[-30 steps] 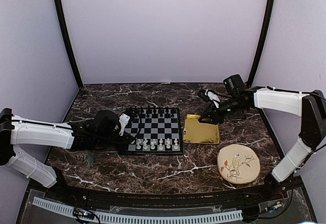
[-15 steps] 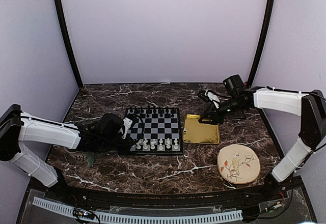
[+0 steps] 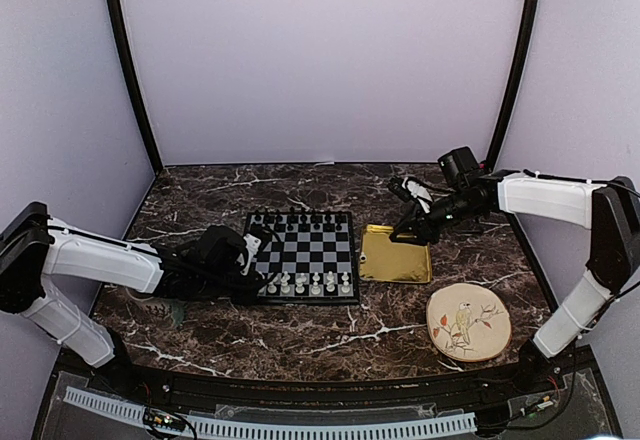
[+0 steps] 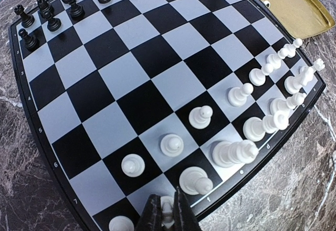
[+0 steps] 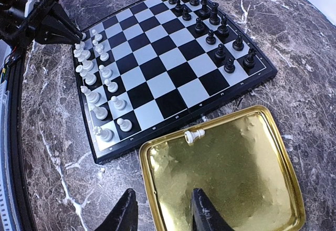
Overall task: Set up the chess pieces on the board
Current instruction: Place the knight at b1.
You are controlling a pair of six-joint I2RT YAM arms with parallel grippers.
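The board (image 3: 305, 250) lies mid-table, with black chessmen (image 3: 300, 218) along its far edge and white chess pieces (image 3: 310, 283) in two rows along its near edge. My left gripper (image 3: 262, 276) hangs over the board's near-left corner, shut on a small white chess piece (image 4: 167, 206) just above a back-row square of the board (image 4: 131, 68). Its neighbours (image 4: 194, 181) stand upright. My right gripper (image 5: 161, 193) is open and holds nothing above the gold tray (image 5: 226, 178). One white pawn (image 5: 194, 135) lies on its side in the tray, by the edge nearest the board.
The gold tray (image 3: 395, 260) sits just right of the board. A round bird-painted plate (image 3: 468, 322) lies near the front right. Dark marble tabletop (image 3: 330, 185) surrounds them, with purple walls behind and at the sides.
My left gripper has moved straight down at the board's near-left corner, with the white piece in it. The right arm has not moved.
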